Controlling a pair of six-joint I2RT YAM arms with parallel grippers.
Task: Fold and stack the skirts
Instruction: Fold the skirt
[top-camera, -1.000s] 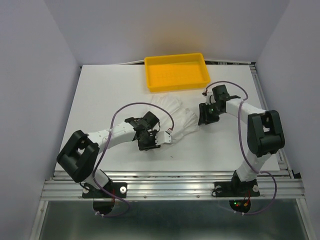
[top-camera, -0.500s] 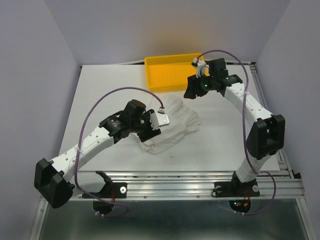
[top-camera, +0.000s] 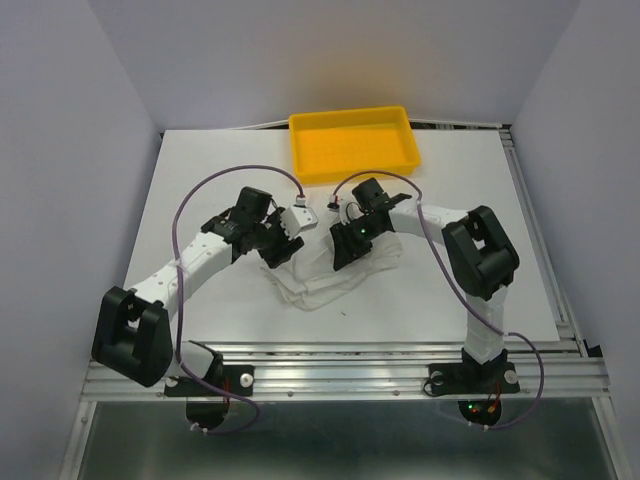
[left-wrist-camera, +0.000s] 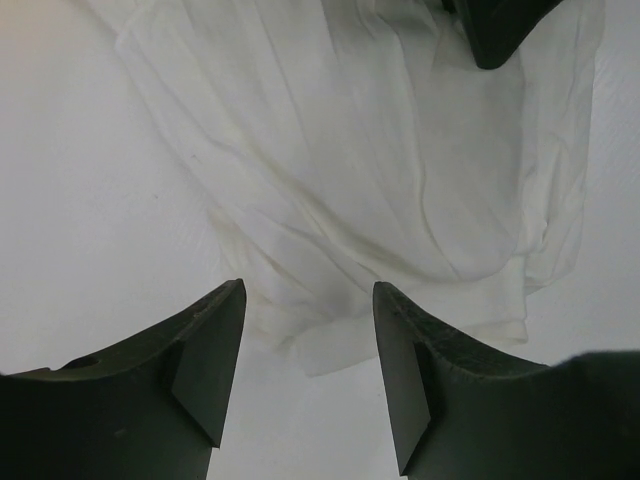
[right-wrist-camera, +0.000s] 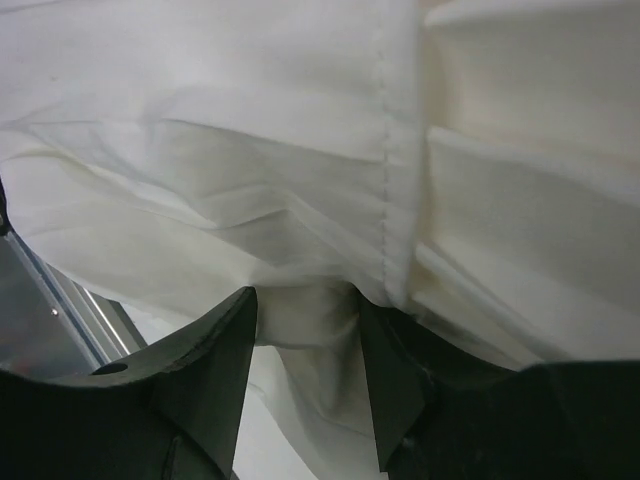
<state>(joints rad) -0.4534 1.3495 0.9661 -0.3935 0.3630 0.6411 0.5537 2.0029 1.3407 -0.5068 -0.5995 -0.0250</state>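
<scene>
My left gripper (left-wrist-camera: 308, 300) hangs with its jaws released and nothing between them. Bare table (left-wrist-camera: 90, 200) shows through the gap. Just past the fingertips lies the near hem of the skirts (left-wrist-camera: 400, 180), a low white heap of thin pleated cloth spreading away ahead of the jaws. I judge the gripper has just let go of the cloth and risen from it.

At the far side of the heap, my right gripper (right-wrist-camera: 305, 300) sits low on the cloth. A bunched fold lies between its fingers and fills the gap. A stitched seam runs away just ahead of the right-hand finger. I judge it is placed there to pinch or pin that side while the other side is worked. Whether these jaws are clenched on the fold or only straddling it, I cannot tell.

Farthest off, beyond both grippers, a yellow tray (top-camera: 300, 150) stands apart from the cloth.

Hard to make out:
- **Number of skirts:** the layers overlap, so I cannot tell how many the heap holds.
- **Overhead view:** the right arm covers the middle of the heap, and both sets of fingertips are lost against it.
- **Left wrist view:** only the dark tip of one right finger shows, cut off at the top edge.
</scene>
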